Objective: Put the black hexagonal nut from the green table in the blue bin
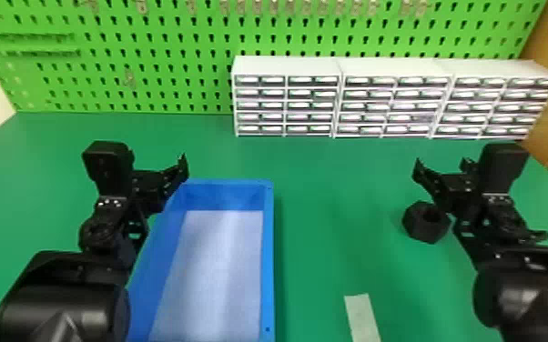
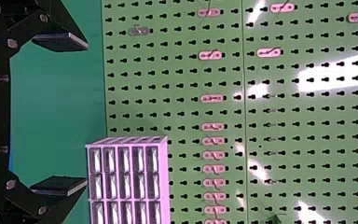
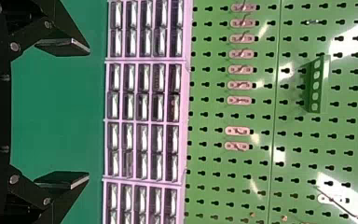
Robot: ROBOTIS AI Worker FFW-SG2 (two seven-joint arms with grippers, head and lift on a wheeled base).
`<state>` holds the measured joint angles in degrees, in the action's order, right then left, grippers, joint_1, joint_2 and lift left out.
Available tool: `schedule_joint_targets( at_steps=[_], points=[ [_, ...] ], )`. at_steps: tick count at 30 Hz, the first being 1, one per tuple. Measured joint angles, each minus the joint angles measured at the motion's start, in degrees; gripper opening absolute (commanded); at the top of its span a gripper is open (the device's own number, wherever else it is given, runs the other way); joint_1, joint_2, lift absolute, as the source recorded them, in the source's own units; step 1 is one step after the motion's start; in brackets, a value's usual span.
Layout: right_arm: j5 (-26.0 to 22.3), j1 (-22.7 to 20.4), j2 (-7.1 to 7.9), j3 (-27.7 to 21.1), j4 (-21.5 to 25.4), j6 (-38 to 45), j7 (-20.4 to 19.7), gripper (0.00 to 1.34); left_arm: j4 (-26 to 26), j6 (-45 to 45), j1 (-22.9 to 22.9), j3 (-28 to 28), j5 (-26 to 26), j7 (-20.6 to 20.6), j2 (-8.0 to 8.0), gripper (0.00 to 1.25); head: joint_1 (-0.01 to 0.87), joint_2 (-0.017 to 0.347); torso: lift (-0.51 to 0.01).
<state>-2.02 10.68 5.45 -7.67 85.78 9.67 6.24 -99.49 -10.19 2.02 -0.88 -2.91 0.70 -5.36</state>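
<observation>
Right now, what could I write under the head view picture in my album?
The black hexagonal nut sits on the green table, outside the blue bin.

Bright light fills the head view, with a soft shadow on the counter point(image 1: 323, 182) between the left jaws and right jaws. Pale sheen crosses the blue bin point(image 1: 267, 254). White glare streaks the pegboard point(image 2: 182, 108) beyond both pairs of jaws.

One nut point(image 1: 418, 226), one bin point(image 1: 268, 273), one strip point(image 1: 362, 316) (pale), seemingly three cabinets point(image 1: 393, 67).
</observation>
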Motion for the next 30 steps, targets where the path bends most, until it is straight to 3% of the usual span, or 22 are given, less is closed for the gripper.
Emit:
schedule_joint_targets(
  at_steps=[30],
  points=[
    [0.01,0.49,0.06,-0.03,0.0,1.31,0.03,1.0,0.0,0.08,-0.05,0.31,-0.07,0.0,0.0,1.0,0.686,0.051,-0.096]
  ],
)
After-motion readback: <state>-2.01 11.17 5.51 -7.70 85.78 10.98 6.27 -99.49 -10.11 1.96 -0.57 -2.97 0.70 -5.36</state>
